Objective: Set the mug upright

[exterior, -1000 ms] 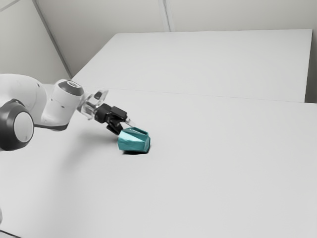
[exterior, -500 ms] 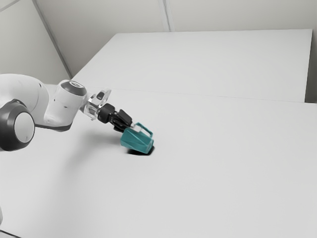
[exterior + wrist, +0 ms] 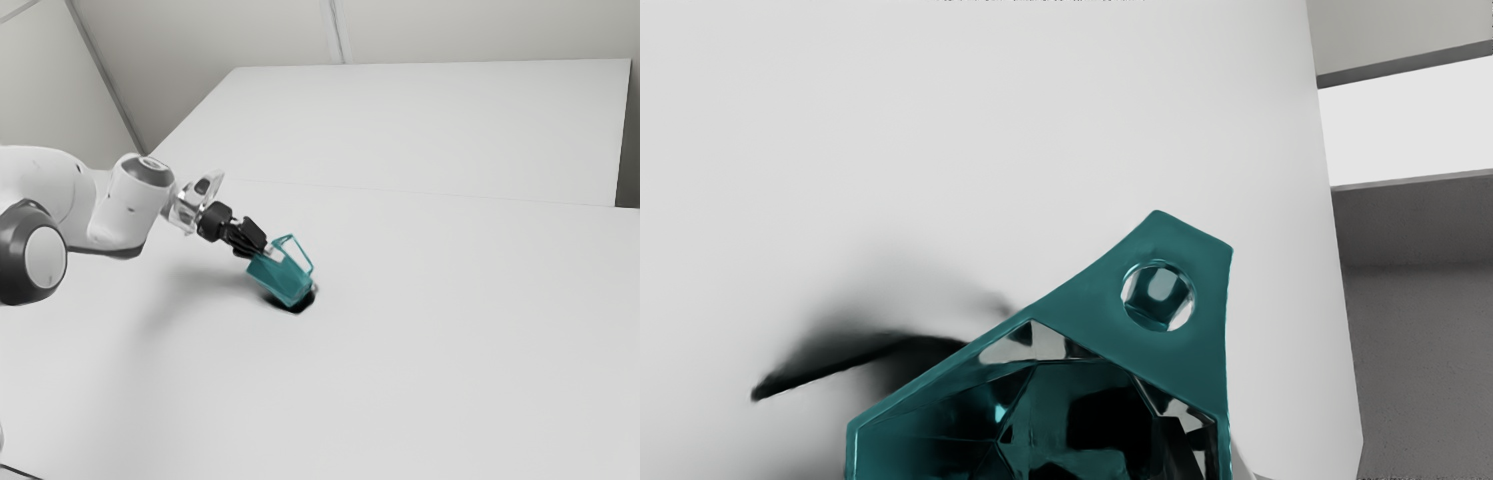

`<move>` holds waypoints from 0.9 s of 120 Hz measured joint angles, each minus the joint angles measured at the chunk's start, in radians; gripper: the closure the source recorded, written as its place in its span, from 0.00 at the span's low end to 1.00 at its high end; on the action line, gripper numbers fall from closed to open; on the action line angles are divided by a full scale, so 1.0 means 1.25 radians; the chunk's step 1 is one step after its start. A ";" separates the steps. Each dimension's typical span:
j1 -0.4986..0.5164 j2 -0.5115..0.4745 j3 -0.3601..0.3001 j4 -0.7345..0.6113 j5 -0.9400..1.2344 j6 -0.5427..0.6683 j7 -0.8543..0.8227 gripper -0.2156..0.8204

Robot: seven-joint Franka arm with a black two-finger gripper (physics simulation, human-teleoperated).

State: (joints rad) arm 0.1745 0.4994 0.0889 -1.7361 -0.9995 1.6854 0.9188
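Jaws (image 3: 267, 253) look clamped on the mug (image 3: 282, 280) near its rim, mouth toward the hand, base angled down over the bench (image 3: 450, 330). So kinda halfway, I'd say: it's leaning, not upright yet. Still needs straightening, base flat, then release. Plain whitish surface, dark shadow (image 3: 294, 308) under the mug, bare pale grey walls (image 3: 210, 35).

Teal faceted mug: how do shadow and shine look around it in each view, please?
Exterior view: a compact black shadow under the teal mug, plus a faint, soft-edged one on the white table below the white arm; wrist view: a dark, partly blurred shadow beside the mug, bright and near-black patches inside it.
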 joint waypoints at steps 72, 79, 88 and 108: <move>-0.069 -0.131 0.000 0.026 0.178 0.015 -0.049 0.97; -0.084 -0.156 0.000 0.027 0.246 0.026 -0.067 0.97; -0.094 -0.167 0.000 0.027 0.322 0.037 -0.090 0.97; -0.119 -0.170 0.000 0.027 0.450 0.060 -0.139 0.97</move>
State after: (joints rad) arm 0.0254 0.2873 0.0889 -1.7021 -0.4363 1.7606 0.7451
